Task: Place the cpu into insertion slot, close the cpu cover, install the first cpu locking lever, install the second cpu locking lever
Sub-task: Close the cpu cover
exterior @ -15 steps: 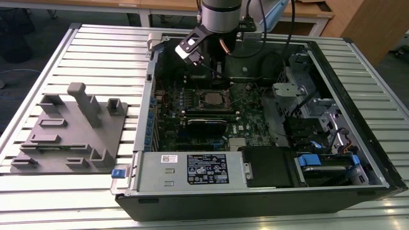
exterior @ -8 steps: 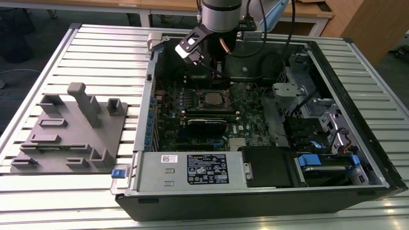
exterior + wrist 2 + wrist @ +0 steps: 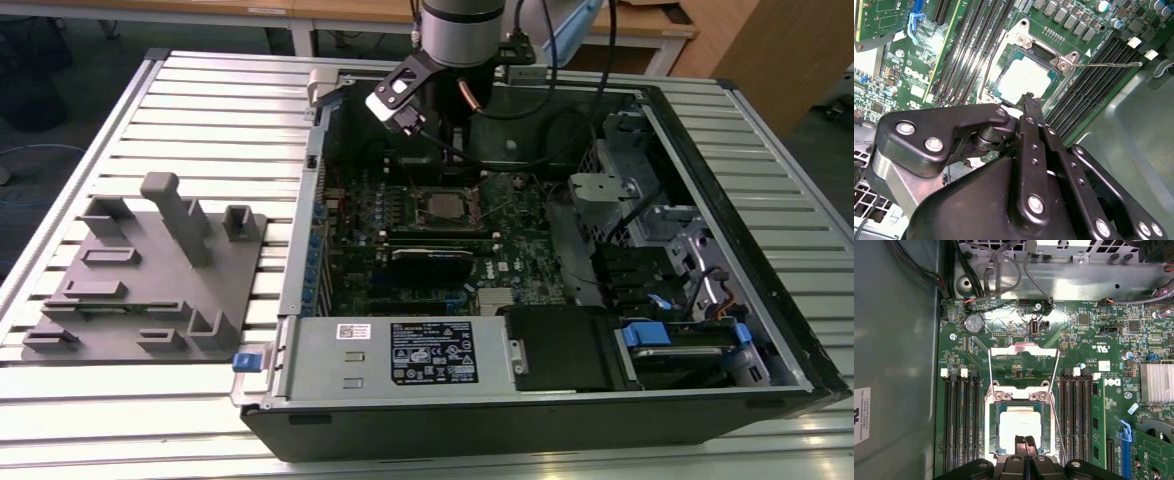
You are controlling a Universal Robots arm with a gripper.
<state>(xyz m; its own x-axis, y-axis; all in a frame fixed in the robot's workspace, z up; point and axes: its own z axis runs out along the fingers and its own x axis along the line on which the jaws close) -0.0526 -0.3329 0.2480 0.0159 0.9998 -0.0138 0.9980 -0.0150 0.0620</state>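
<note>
Tool (image 3: 1024, 441): clenched; in both wrist views the two black fingertips sit together with nothing visible between them.
Tool position: raised above about the middle of the cpu, not touching it.
Cpu (image 3: 1020, 424): lies flat in the insertion slot with its pale metal top facing up, directly beyond the fingertips.
Insertion slot (image 3: 994, 405): square socket on the green board, between two banks of long black slots.
Cpu cover (image 3: 1024, 347): swung up and open at the socket's far side, with green board showing through its window.
Locking lever (image 3: 1106, 64): thin wire rod angling out from a socket corner across the long black slots.
Computer case (image 3: 747, 330): lies open on the slatted bench (image 3: 200, 100).
Grey fixture block (image 3: 147, 280): on the bench beside the case, on the exterior view's left.
</note>
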